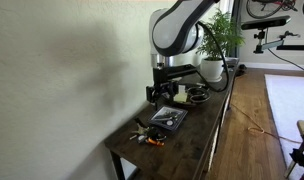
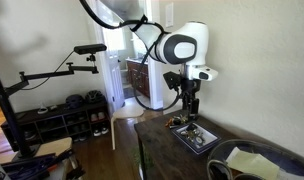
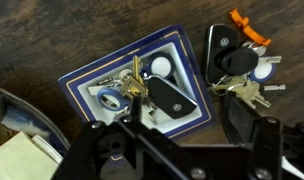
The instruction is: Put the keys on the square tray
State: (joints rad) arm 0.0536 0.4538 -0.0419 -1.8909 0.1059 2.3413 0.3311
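The keys (image 3: 242, 68) are a bunch of black fobs and silvery keys with an orange tag. They lie on the wooden table just right of the square tray (image 3: 84, 78), off its rim. The tray is dark blue-rimmed with a pale inside. In both exterior views the keys (image 1: 147, 135) (image 2: 176, 123) lie beside the tray (image 1: 171, 119) (image 2: 198, 139). My gripper (image 3: 187, 122) hangs above the tray's near corner and the keys (image 1: 158, 97) (image 2: 192, 105). It is open and empty.
The tray holds a gold key, a blue ring and a black fob (image 3: 170, 97). A round dark dish (image 3: 10, 118) with pale paper lies beyond the tray. A small dark bowl (image 1: 197, 96) and a potted plant (image 1: 211, 68) stand further along. A wall runs along the table.
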